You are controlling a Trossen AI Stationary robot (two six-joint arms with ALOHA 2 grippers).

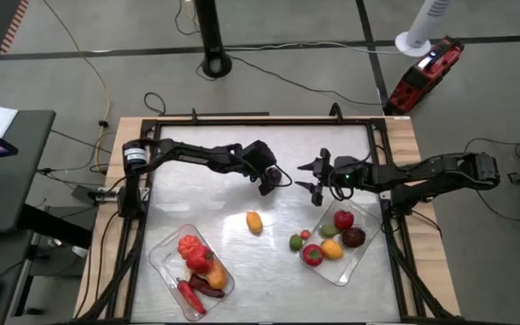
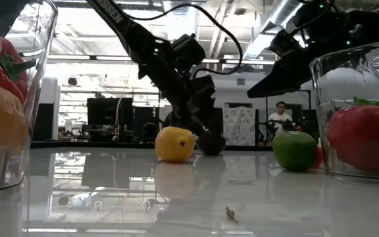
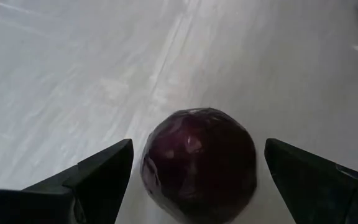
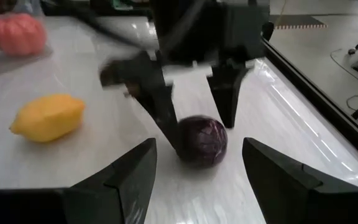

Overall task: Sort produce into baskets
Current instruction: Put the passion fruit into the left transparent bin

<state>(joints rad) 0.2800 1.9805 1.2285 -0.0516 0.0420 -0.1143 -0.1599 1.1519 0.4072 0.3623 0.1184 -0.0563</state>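
Observation:
A dark purple round piece [image 3: 199, 163] rests on the white table, seen also in the right wrist view [image 4: 202, 140] and the low view [image 2: 211, 143]. My left gripper [image 1: 276, 180] is open and reaches down over it, one finger [image 3: 104, 168] on each side with narrow gaps. My right gripper [image 1: 317, 181] is open and empty just to the right of it, pointing toward the table's left. A yellow lemon [image 1: 255, 221] lies on the table nearer the front. A green lime [image 1: 295, 242] and a small red piece [image 1: 305, 235] lie beside the right basket [image 1: 366, 226].
The left basket [image 1: 159, 255] at the near left holds red and orange pieces. The right basket holds red, yellow, green and dark pieces. A dark frame [image 1: 242, 120] borders the table. The two grippers stand close together at the table's middle.

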